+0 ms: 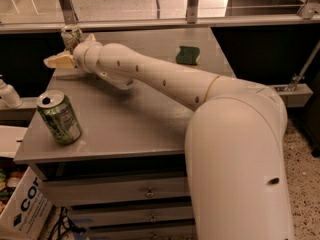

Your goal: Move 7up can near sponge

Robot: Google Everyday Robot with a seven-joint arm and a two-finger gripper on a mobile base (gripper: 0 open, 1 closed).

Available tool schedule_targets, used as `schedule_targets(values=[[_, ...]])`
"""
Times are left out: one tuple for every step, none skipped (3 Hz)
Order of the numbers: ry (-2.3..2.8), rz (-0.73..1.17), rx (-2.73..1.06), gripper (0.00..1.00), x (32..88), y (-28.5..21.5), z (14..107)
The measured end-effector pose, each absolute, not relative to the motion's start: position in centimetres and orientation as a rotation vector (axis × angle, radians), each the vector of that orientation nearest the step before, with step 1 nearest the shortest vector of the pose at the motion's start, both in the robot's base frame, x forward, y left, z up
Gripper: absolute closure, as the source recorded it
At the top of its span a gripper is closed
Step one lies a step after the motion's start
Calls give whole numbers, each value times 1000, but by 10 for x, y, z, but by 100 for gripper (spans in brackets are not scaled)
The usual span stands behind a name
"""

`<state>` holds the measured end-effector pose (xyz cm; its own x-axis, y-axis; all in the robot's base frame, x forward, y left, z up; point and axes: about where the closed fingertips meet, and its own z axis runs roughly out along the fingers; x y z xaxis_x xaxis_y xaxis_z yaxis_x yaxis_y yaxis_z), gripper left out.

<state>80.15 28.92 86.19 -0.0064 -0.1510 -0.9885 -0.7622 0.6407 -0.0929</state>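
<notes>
Hovering beside the 7up can (70,35) at the table's (145,124) far-left corner, gripper (56,61) state unclear.

This looks to me like an office or lab: grey desk (130,129) with drawers (120,191), speckled floor (305,174), cardboard box (20,216). My gripper (56,60) is over the desk's far-left corner.
</notes>
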Motion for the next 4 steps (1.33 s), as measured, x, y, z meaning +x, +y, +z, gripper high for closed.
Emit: schedule_targets(values=[[1521,581,-770,19,814,300,863],[1516,577,-755,41,818,296,864],[1512,567,-730,65,816,278,869],[1501,576,-699,87,806,252,876]])
